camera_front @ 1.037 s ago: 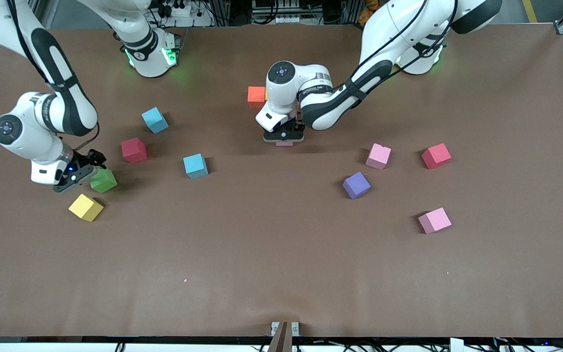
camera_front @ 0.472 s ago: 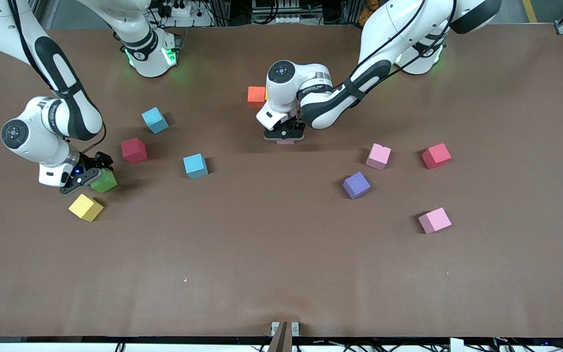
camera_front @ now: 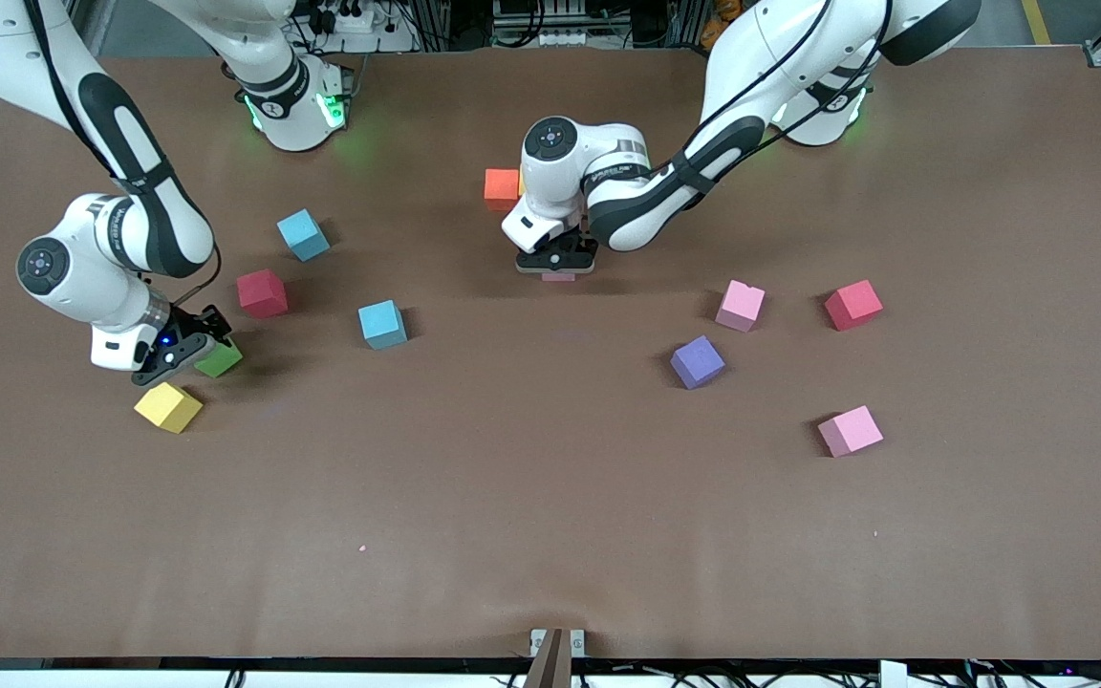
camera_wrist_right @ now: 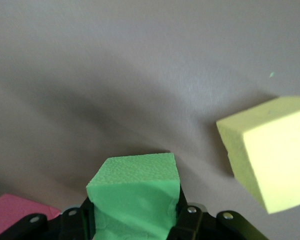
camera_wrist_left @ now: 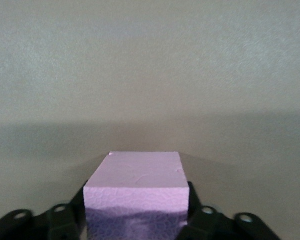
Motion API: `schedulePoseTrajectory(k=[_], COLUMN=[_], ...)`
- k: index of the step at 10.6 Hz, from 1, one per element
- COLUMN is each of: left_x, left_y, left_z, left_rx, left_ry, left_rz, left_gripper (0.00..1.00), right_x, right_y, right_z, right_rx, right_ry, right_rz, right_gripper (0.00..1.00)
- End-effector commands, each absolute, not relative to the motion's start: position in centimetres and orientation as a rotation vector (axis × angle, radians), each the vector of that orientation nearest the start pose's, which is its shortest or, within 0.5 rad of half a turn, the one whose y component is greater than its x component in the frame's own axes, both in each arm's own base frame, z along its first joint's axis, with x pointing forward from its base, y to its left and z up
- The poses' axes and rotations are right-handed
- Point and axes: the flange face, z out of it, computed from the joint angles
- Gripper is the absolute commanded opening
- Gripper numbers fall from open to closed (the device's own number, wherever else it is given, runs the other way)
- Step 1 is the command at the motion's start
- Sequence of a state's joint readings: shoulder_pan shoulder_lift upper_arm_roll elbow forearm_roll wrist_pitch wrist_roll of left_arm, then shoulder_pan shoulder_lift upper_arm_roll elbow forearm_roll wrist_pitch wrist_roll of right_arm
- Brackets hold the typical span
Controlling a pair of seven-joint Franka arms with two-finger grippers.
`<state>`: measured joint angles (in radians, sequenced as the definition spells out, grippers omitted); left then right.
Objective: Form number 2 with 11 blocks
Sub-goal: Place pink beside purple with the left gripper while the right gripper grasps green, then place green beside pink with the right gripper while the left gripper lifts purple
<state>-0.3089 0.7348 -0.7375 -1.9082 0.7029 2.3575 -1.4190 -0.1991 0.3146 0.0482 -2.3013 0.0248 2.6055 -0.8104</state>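
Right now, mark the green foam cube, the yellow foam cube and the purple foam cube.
green foam cube [camera_wrist_right: 135,192]: right wrist view, its front face.
yellow foam cube [camera_front: 168,406]: front view, its top face.
purple foam cube [camera_front: 698,360]: front view, its top face.

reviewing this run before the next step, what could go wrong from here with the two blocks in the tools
1. The right tool is still closing around the green block; it could spring out or sit crooked.
2. The yellow block lies close beside that tool and might get knocked.
3. The left tool flanks the pink block with the orange block close by; lifting away could drag or nudge either.
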Motion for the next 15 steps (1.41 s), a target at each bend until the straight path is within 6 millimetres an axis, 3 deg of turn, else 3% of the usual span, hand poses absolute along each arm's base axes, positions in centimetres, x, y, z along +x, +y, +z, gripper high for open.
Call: schedulePoseTrajectory(k=[1,3,4,7,8,10,11,13,15], left_x=[33.8,36.2,37.6,43.6,46.2,50.6,52.5,54.5,55.1], left_y=[-52.2,-51.7,-51.1,-46.4,-43.4,-38.3,-35.5,-31.9,-29.6], left_z=[20.7,24.1,25.4,28.6,29.2,29.2,28.9,27.6,25.7], left_rx=[-3.149,-3.17,-3.182,-3.161,-3.139,-3.113,-3.091,-3.072,-3.055], left_ry=[0.005,-0.049,-0.121,-0.349,-0.443,-0.606,-0.688,-0.736,-0.77], left_rz=[-0.07,-0.158,-0.164,-0.188,-0.171,-0.153,-0.145,-0.106,-0.047], left_gripper=[1.0,1.0,1.0,1.0,1.0,1.0,1.0,1.0,1.0], right_x=[53.1,54.0,53.8,53.8,53.7,53.2,52.4,50.5,48.2], right_y=[-6.5,-3.6,-2.0,6.3,9.3,14.7,17.8,22.1,26.4], right_z=[25.0,30.5,31.7,33.0,33.4,33.7,33.7,33.3,33.3], right_rx=[-2.937,-2.942,-2.959,-3.002,-3.021,-3.041,-3.027,-2.99,-2.881], right_ry=[-0.983,-0.939,-0.884,-0.773,-0.695,-0.587,-0.651,-0.84,-1.164], right_rz=[-0.017,0.022,0.033,-0.003,-0.012,-0.022,-0.022,-0.008,-0.011], right_gripper=[0.31,0.31,0.31,0.3,0.3,0.3,0.3,0.33,0.33])
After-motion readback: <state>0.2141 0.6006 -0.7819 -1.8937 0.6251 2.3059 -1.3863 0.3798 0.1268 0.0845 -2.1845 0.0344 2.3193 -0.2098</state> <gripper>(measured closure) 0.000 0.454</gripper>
